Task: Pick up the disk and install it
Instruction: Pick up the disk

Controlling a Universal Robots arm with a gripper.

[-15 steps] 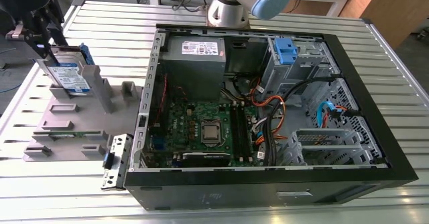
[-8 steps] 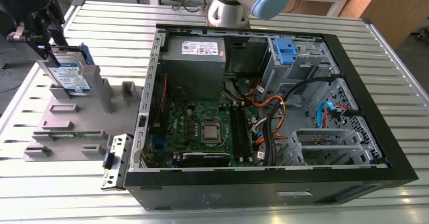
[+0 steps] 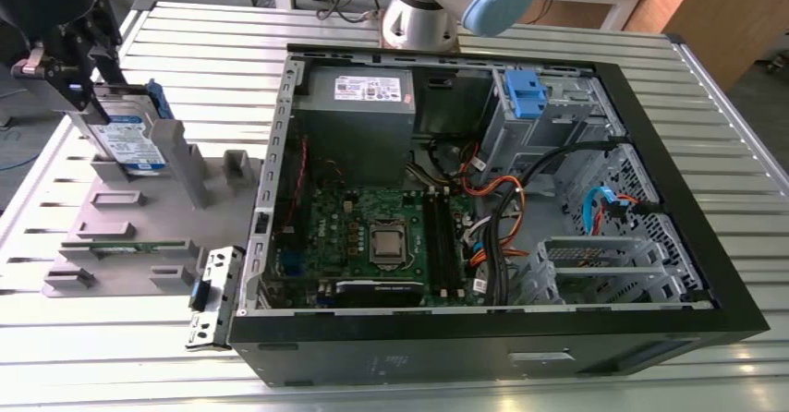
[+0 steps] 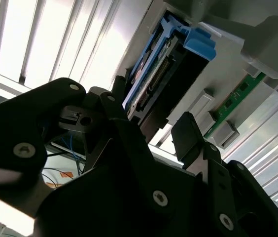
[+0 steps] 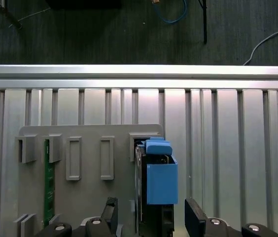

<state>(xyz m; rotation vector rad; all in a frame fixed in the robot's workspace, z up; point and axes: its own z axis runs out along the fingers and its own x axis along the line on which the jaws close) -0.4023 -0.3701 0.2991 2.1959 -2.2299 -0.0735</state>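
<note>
The disk (image 3: 131,140) stands on edge in a grey slotted fixture (image 3: 117,211) at the exterior view's left, outside the computer case. Its white-and-blue label faces the camera, and a blue rail runs along its edge. In the first wrist view the disk (image 5: 160,183) shows its blue rail end-on. My gripper (image 3: 96,93) hangs right over it, open. In the first wrist view my gripper (image 5: 149,215) has one finger on each side of the disk, with a small gap at both sides. The second wrist view shows the disk (image 4: 171,66) beyond my gripper (image 4: 154,118).
The open computer case (image 3: 493,347) fills the middle and the exterior view's right, with a drive bay holding a blue clip (image 3: 526,92) at its far corner. A green memory stick (image 5: 47,182) stands in the fixture. The arm's base (image 3: 426,10) is behind the case. A ribbed metal table (image 3: 198,52) lies beneath.
</note>
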